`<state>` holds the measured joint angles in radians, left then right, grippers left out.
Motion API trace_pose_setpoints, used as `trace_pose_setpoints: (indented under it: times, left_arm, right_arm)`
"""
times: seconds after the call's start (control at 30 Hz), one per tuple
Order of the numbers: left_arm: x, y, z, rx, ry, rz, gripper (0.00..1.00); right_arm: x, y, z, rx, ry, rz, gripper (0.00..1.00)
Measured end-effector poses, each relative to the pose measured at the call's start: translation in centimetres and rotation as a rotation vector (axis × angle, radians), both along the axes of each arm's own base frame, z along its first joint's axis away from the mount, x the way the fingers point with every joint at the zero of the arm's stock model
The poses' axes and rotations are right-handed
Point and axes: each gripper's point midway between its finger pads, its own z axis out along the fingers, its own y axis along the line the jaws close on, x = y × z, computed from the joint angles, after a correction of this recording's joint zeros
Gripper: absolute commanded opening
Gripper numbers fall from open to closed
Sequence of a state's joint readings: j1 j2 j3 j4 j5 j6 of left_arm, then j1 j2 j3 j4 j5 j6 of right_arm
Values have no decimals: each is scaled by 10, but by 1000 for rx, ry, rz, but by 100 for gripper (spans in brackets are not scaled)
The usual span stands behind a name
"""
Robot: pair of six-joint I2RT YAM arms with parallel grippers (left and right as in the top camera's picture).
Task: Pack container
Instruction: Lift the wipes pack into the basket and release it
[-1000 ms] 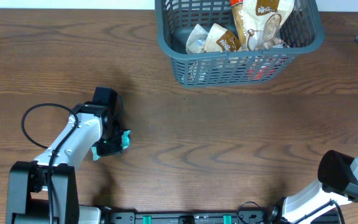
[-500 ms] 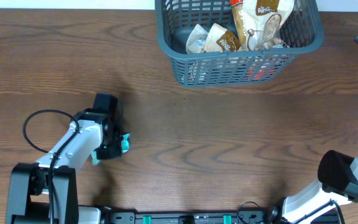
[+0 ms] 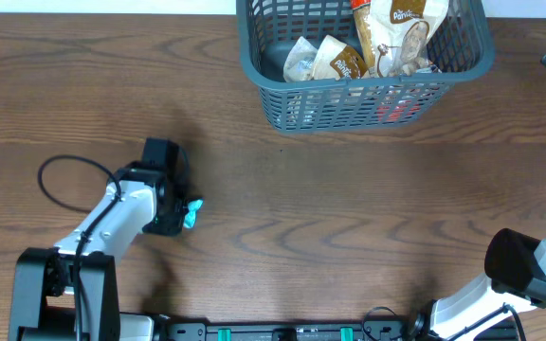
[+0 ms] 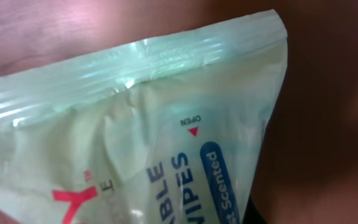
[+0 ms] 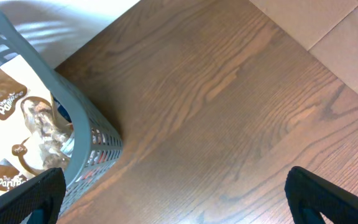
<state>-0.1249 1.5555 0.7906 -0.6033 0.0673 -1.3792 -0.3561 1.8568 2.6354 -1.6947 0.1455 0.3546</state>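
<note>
The container [image 3: 368, 106] is a dark grey-blue lattice basket at the table's far edge, with brown-and-white snack packets [image 3: 335, 59] inside. My left gripper [image 3: 186, 214] is low over the table at the near left, shut on a pale green wipes packet [image 4: 135, 124] that fills the left wrist view. From overhead only a teal sliver of the packet [image 3: 192, 212] shows under the gripper. My right gripper [image 5: 176, 196] stands open over bare wood just right of the container [image 5: 98, 149], with nothing between its fingers.
The brown wooden table [image 3: 349, 199] stretches between the left gripper and the basket. A black cable [image 3: 60, 180] loops beside the left arm. The right arm's base [image 3: 519, 270] sits at the near right corner. The table's right edge shows in the right wrist view.
The left jaws have closed together on the wipes packet. The left arm shifted only slightly. The right arm and the basket have not moved.
</note>
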Motion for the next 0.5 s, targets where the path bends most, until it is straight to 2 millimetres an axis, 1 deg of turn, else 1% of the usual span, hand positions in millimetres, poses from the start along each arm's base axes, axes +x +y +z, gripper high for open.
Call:
trace_pose_setpoints:
  times: [0.07, 0.1, 0.17, 0.2, 0.23, 0.27, 0.37, 0.43, 0.5]
  left_arm:
    - [21, -5, 18, 1, -56, -104, 6]
    - [34, -7, 31, 5, -91, -158, 6]
    - [60, -14, 64, 19, -178, -265, 6]
    - [71, -19, 84, 28, -214, -324, 6]
    - [83, -25, 108, 40, -270, -384, 6]
    - [91, -29, 124, 46, -306, -420, 6]
    - [119, -47, 197, 83, -475, -554, 5]
    - [133, -59, 247, 114, -603, -621, 6]
    - [140, -66, 285, 143, -698, -662, 6]
  right_arm:
    - [0, 0, 0, 0, 0, 0, 99]
    - [0, 0, 0, 0, 0, 0, 99]
    - [0, 0, 0, 0, 0, 0, 99]
    - [0, 0, 0, 0, 0, 0, 99]
    - [0, 0, 0, -1, 0, 0, 99]
    - [0, 0, 0, 0, 0, 0, 99]
    - [0, 0, 0, 0, 0, 0, 99]
    - [0, 0, 0, 0, 0, 0, 99]
    - [0, 0, 0, 0, 0, 0, 99]
